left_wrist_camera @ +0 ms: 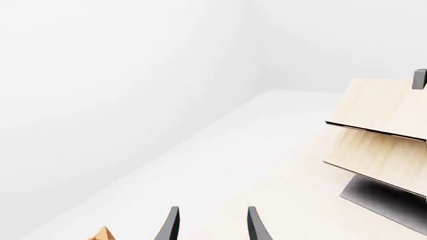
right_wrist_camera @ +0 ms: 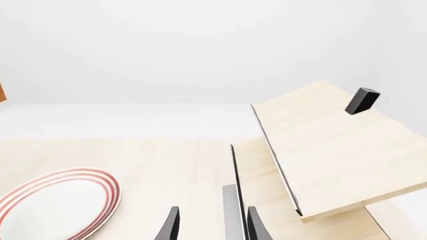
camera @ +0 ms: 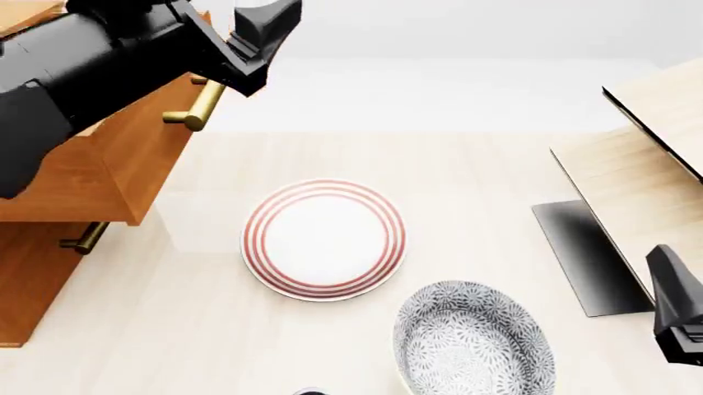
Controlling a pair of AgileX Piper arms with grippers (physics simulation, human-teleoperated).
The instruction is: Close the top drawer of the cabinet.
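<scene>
Left end effector (camera: 263,25), with fingers parted and nothing held, is raised just beside the brass handle (camera: 197,107) of the top drawer (camera: 99,177), which juts out from the cabinet (camera: 33,280). A push inward is judged next. Right end effector (right_wrist_camera: 212,225) is likewise released.

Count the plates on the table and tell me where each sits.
2. The red-ringed plate lies mid-table, just right of the cabinet. The grey patterned plate lies nearer the arms, to its right, cut by the frame edge.
</scene>
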